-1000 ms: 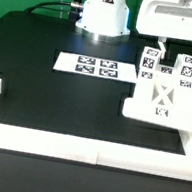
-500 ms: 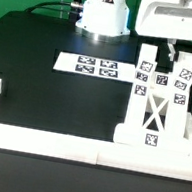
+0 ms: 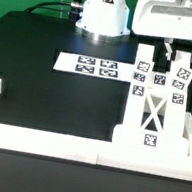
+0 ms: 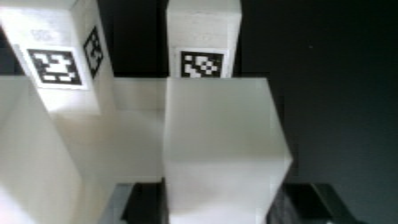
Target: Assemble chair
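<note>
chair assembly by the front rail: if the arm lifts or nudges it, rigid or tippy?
Likely rigid: the chair assembly is chunky white plastic with crossed bracing. Probably tippy: it looks tall for its base. The gripper is closed on a top part.

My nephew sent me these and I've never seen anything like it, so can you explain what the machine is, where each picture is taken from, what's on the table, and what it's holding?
This is a robot arm building a chair from white plastic parts. One picture comes from a camera off the arm that looks across the black table. The other comes from a camera on the arm's wrist, looking down past its two fingers.

On the table, the partly built chair stands upside down at the exterior view's right, near the white border rail. Its black-and-white squares are tags. The flat sheet of tags farther back is the marker board, which is no part of the chair.

The gripper is closed on the top of one of the chair's posts; the wrist view shows that post between the dark fingers.
</note>
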